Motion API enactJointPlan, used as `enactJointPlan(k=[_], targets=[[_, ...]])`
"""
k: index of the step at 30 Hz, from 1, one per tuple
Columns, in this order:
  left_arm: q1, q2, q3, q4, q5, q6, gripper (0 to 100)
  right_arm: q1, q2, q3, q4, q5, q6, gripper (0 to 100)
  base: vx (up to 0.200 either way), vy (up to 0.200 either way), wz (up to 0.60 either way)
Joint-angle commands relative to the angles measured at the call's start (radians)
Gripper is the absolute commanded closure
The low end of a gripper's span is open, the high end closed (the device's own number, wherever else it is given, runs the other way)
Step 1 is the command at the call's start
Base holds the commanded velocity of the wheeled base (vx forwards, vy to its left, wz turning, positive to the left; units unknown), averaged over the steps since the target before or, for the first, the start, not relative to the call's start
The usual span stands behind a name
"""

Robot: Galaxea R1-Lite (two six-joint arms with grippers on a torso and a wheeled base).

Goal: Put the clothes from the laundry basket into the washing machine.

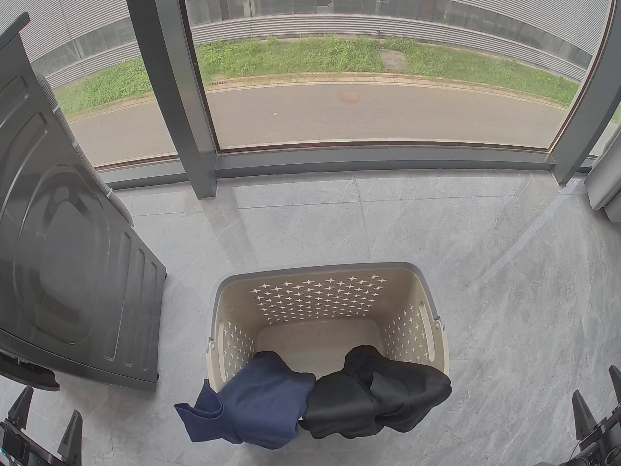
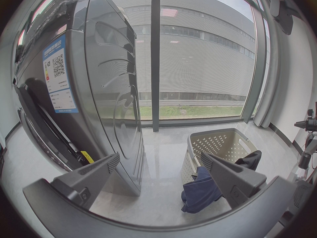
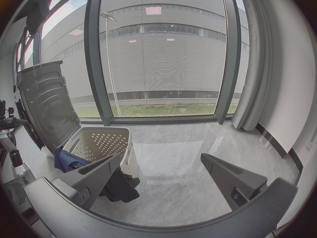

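While left gripper (image 2: 159, 156) and right gripper (image 3: 160, 156) gape empty, the laundry basket (image 1: 323, 269) lies lengthwise left-to-right.

You have a beige perforated plastic laundry basket (image 1: 317, 270) with a grey rim, standing upright on the floor, its bottom mostly bare. Two garments hang over its near rim: a navy blue cloth (image 1: 259, 406) on the left, spilling down the outside, and a crumpled black garment (image 1: 375, 389) touching it on the right. The dark grey metal washing machine (image 1: 71, 279) stands to the basket's left — ribbed side panel facing it, near but apart.
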Motion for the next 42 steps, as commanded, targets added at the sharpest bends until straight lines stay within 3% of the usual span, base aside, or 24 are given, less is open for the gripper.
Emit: enactJointPlan(k=[1, 7, 13, 22, 42], targets=[[0.001, -0.015, 0.018, 0.0, 0.0, -0.001, 0, 0.001, -0.016, 0.016, 0.0, 0.0, 0.0, 0, 0.0, 0.0, 0.0], [0.001, -0.015, 0.018, 0.0, 0.002, -0.001, 0, 0.001, -0.016, 0.016, 0.0, 0.0, 0.0, 0, 0.2, 0.0, 0.0], [0.001, -0.015, 0.018, 0.0, 0.0, -0.001, 0, -0.001, -0.016, 0.016, 0.0, 0.0, 0.0, 0, 0.0, 0.0, 0.0], [0.001, -0.015, 0.018, 0.0, 0.0, -0.001, 0, -0.001, -0.016, 0.016, 0.0, 0.0, 0.0, 0, 0.2, 0.0, 0.0], [0.001, -0.015, 0.018, 0.0, 0.0, -0.001, 0, -0.001, -0.016, 0.016, 0.0, 0.0, 0.0, 0, 0.08, 0.0, 0.0]])
